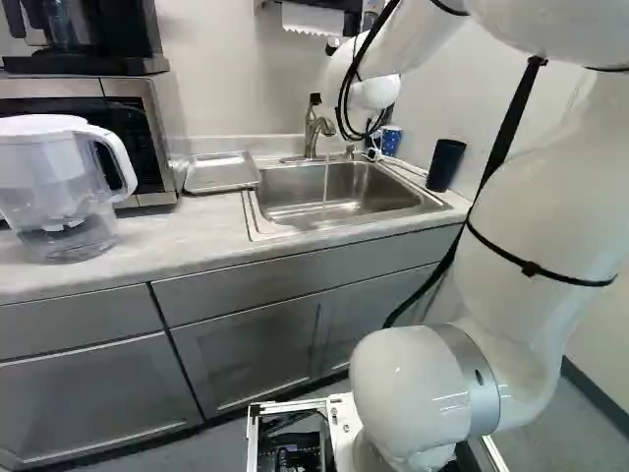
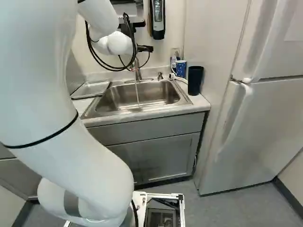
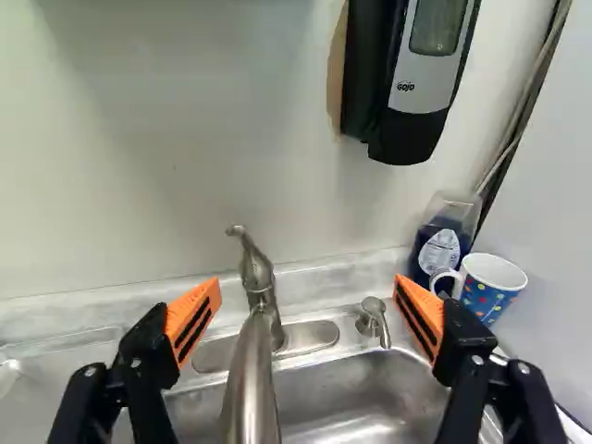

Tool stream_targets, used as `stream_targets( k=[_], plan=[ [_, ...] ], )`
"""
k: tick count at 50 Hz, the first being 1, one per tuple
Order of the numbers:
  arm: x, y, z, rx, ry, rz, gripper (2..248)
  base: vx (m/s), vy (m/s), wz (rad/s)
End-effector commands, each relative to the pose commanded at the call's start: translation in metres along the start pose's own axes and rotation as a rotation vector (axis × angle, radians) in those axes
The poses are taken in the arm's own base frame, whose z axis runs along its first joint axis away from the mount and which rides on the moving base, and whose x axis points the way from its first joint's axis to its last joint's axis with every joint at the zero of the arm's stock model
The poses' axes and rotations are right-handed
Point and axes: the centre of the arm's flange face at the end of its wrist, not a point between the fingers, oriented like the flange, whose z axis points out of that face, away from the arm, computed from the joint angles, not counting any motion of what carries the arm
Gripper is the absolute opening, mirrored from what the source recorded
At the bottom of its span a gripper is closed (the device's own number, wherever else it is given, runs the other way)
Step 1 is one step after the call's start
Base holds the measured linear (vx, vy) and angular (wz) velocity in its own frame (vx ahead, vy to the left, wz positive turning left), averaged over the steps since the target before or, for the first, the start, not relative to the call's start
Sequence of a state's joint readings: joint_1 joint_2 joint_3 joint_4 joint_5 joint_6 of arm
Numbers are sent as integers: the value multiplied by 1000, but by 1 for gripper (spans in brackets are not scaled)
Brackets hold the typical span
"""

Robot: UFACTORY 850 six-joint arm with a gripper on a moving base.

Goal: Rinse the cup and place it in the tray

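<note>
Over the steel sink [image 2: 142,97], with water [image 2: 137,92] running, my gripper [image 3: 307,285] holds nothing, its orange-padded jaws spread wide toward the brushed-metal faucet [image 3: 261,319]. Ahead and outside the finger nearer the soap pump [image 3: 373,319] stands the spotted cup [image 3: 490,289], upright; near it rises a dark, tapered tumbler [image 2: 195,80]. Which is to be rinsed I cannot tell; either calls for a sideways reach. Past my opposite finger lies the shallow tray [image 1: 221,172].

The faucet [image 3: 252,393] and falling water [image 2: 137,93] obstruct the middle of the sink [image 2: 116,100], with open air either side.
</note>
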State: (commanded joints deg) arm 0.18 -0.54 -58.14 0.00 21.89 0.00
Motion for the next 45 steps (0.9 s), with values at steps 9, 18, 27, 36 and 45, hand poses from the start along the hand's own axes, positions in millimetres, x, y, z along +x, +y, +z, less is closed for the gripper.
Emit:
stream_targets(
  k=[9, 18, 27, 36, 45],
  plan=[
    [-3, -2, -15, 3, 0, -1, 247, 0, 0, 0],
    [-7, -4, -31, 7, -7, -1, 247, 0, 0, 0],
    [-11, -5, -47, 11, -19, -2, 247, 0, 0, 0],
    [-17, -7, -61, 15, -40, -3, 247, 0, 0, 0],
    [-23, -8, -74, 18, -71, -4, 247, 0, 0, 0]
  ],
)
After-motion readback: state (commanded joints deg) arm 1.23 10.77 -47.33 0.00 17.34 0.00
